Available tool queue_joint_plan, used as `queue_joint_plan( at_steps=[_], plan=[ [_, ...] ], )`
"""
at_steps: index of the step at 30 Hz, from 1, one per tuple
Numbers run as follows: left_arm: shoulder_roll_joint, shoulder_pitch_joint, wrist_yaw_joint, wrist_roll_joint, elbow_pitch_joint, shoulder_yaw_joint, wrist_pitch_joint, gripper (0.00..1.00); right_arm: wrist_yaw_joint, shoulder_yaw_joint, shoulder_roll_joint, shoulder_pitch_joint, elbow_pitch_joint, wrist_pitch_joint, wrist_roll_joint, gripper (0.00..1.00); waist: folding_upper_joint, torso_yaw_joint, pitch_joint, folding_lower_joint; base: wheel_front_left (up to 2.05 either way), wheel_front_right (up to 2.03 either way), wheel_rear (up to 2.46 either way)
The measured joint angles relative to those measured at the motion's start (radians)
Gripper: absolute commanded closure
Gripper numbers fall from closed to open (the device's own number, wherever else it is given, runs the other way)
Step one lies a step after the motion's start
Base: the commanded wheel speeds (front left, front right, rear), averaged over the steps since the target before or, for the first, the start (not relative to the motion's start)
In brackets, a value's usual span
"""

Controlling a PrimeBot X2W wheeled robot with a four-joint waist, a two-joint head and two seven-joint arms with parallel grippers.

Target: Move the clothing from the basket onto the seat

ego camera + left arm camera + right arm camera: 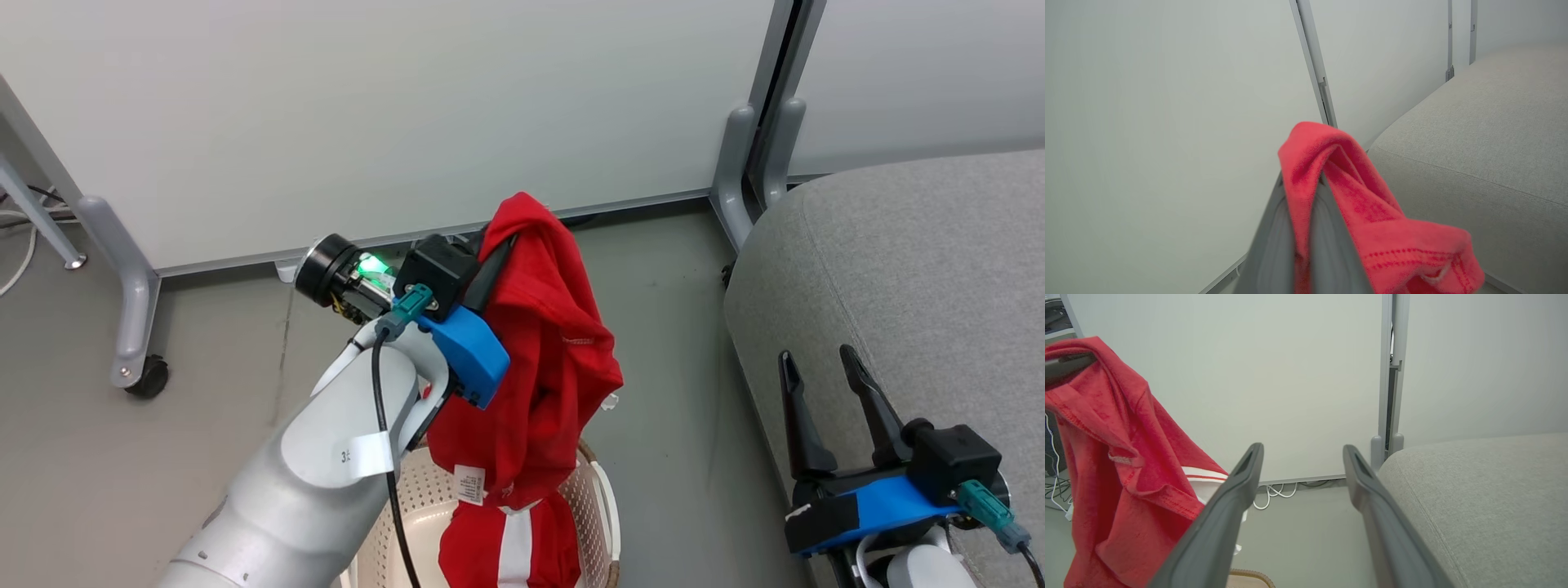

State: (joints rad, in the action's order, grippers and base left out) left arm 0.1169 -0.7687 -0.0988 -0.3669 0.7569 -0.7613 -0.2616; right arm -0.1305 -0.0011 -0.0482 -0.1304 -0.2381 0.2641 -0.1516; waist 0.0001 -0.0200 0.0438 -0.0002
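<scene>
My left gripper (506, 242) is shut on the red garment (547, 359) with white stripes and holds it up over the basket (602, 490). The cloth drapes over the fingers (1327, 228) and its lower end hangs down into the basket. In the left wrist view the red garment (1363, 204) is pinched between the two fingers. Striped red and white cloth (506, 547) lies inside the cream basket. The grey seat (898, 269) is to the right. My right gripper (816, 359) stands open and empty at the seat's near edge, also open in its own view (1302, 449).
White partition panels (408, 106) close off the back, with grey legs and a caster (148, 377) on the floor at left. Cables (1274, 494) lie along the partition's foot. Bare grey floor (669, 327) separates the basket from the seat (1486, 490).
</scene>
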Motion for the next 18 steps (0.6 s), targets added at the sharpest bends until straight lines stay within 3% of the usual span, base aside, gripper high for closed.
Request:
queue_joint_plan(
  at_steps=[18],
  plan=[
    [-0.022,-0.025,-0.008,-0.004,-0.058,-0.029,0.0,1.0,0.0,0.0,0.0,0.032,-0.001,0.0,-0.019,0.0,0.0,0.01,-0.038,0.0002,0.0,0.0,0.0]
  ],
)
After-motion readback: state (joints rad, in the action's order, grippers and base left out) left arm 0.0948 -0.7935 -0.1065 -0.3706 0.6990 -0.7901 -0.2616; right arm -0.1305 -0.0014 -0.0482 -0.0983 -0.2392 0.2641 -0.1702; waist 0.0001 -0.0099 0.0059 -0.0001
